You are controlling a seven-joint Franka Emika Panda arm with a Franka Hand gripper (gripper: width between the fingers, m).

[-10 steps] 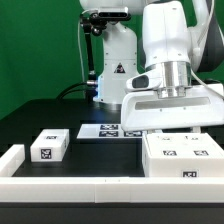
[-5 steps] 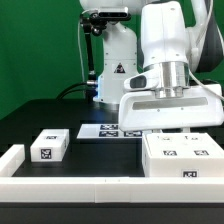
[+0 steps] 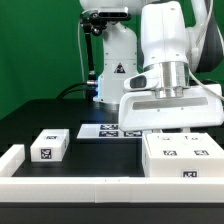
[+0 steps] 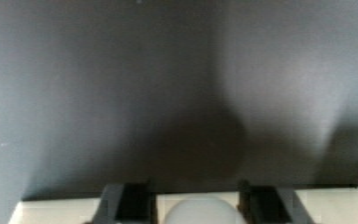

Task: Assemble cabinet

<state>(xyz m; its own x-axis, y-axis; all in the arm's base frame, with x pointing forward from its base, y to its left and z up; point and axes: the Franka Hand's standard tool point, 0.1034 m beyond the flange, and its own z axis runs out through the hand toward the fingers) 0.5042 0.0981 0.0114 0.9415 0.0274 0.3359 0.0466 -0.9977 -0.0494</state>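
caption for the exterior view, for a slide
Panda gripper low by the white cabinet box, a small drawer block lying apart.

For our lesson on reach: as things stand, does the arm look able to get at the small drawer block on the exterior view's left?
Probably yes. The small drawer block stands alone on bare table, nothing over it; the end effector seems to be gripping something by the cabinet box.

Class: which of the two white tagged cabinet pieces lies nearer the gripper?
The big box at the exterior view's right, by the gripper; the small block sits at its left.
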